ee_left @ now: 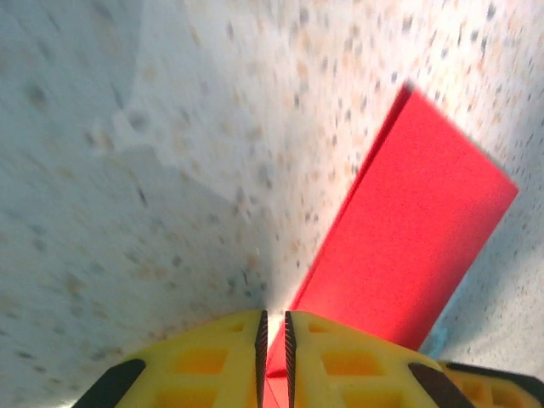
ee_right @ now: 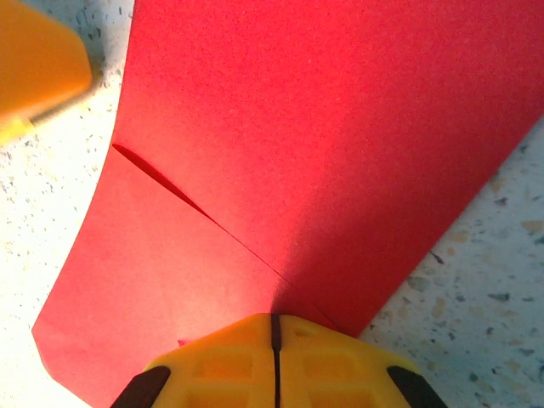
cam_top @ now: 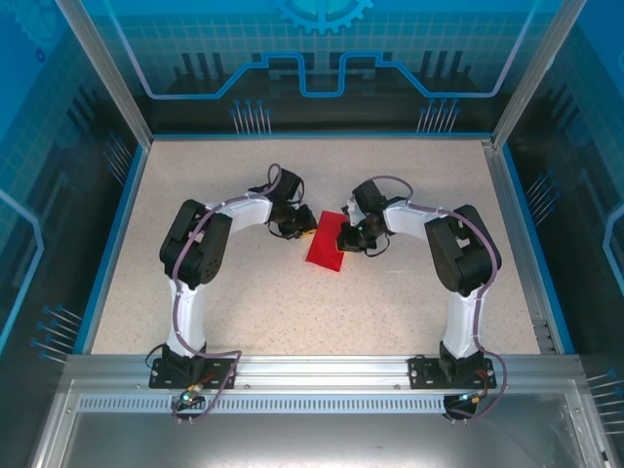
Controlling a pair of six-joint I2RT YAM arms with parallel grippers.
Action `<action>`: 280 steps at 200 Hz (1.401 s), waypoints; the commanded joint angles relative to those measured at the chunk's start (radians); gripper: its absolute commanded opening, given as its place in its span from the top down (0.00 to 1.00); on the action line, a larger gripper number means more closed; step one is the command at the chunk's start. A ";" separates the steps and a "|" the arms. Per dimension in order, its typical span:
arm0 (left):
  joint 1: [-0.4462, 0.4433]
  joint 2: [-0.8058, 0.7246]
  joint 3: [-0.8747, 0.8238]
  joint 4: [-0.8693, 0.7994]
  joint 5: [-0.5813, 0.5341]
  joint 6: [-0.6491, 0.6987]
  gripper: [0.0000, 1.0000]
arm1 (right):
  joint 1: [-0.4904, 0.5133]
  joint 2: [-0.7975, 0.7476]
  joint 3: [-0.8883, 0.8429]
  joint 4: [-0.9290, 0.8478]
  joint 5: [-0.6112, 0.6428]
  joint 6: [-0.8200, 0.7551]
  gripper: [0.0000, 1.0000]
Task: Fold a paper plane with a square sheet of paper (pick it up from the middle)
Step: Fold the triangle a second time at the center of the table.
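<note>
The square sheet of paper (cam_top: 326, 249) lies folded into a red strip at the middle of the table, between the two grippers. My left gripper (cam_top: 306, 234) is at its left edge. In the left wrist view its yellow jaws (ee_left: 274, 316) stand a thin slit apart, with the paper's edge (ee_left: 408, 246) passing beneath the slit and slanting away to the upper right. My right gripper (cam_top: 351, 239) is at the paper's right side. In the right wrist view it (ee_right: 274, 319) is shut, tips down on the red sheet (ee_right: 323, 127) where a diagonal flap edge (ee_right: 195, 208) ends. No paper plane shape shows.
The speckled beige table (cam_top: 292, 312) is ringed by a blue rim (cam_top: 115, 234) and clear enclosure walls. A metal rail (cam_top: 322, 369) carrying both arm bases runs along the near edge. A blurred yellow finger (ee_right: 34, 68) of the left gripper shows beside the paper's left edge.
</note>
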 commanded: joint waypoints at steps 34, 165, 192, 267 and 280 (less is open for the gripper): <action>0.001 -0.054 0.012 0.018 0.068 0.033 0.83 | -0.012 0.089 -0.038 -0.098 0.146 -0.019 0.93; -0.088 -0.018 -0.099 0.000 0.118 -0.001 0.91 | -0.016 0.091 -0.028 -0.092 0.108 -0.011 0.94; -0.088 -0.007 -0.106 -0.029 0.083 0.000 0.92 | -0.021 0.031 -0.024 -0.052 0.032 -0.012 0.94; -0.090 0.018 -0.114 -0.071 0.045 -0.006 0.94 | 0.052 -0.174 -0.122 0.061 -0.042 0.004 0.93; -0.090 0.018 -0.117 -0.070 0.045 -0.010 0.94 | 0.062 -0.176 -0.127 0.060 -0.047 0.003 0.93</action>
